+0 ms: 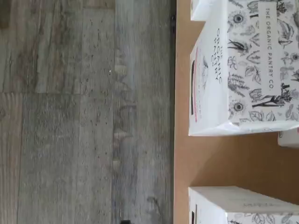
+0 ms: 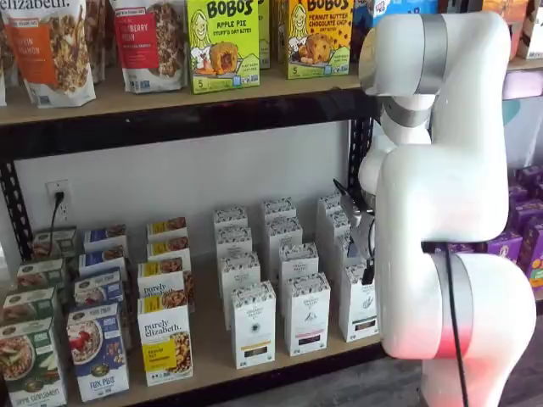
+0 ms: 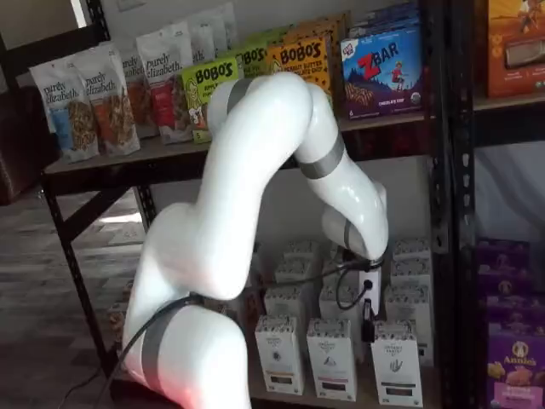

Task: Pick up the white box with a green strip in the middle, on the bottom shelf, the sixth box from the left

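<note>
Grey plank flooring (image 1: pixel 84 112) fills the wrist view beside the bottom shelf (image 2: pixel 212 348). Right of centre in a shelf view stands the white box (image 2: pixel 359 302) – gripper (image 2: pixel 366 254) just above, its black fingers side-on and open.

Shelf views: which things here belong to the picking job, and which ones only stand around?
Belong to the job:
white box
bottom shelf
gripper, side-on and open

Only standing around:
Bobo's boxes
purely elizabeth box
neighbouring white cartons
Z Bar box
</note>
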`<state>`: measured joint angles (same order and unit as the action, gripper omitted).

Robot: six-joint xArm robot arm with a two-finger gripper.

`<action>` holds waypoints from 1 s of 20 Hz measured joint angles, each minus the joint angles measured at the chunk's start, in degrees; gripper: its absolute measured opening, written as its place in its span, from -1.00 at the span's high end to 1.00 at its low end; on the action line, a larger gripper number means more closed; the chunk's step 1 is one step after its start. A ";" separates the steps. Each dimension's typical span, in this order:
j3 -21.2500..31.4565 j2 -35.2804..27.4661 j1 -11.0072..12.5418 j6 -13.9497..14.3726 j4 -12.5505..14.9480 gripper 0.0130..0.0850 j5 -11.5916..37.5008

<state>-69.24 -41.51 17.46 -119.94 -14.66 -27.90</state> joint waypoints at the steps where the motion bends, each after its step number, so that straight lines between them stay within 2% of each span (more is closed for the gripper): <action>1: -0.68 -0.38 0.11 1.83 2.20 -1.00 -0.50; 3: -3.32 -2.20 0.63 4.86 6.16 -1.00 -1.77; 4: -4.45 -3.05 0.81 5.09 6.62 -1.00 -2.17; 10: -9.86 -7.01 1.59 3.34 5.33 -1.00 -3.87; 15: -14.89 -10.94 1.56 3.98 5.95 -1.00 -4.47; 20: -18.65 -13.91 1.19 6.09 7.98 -1.00 -4.81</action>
<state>-87.89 -55.43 18.66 -113.85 -6.68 -32.71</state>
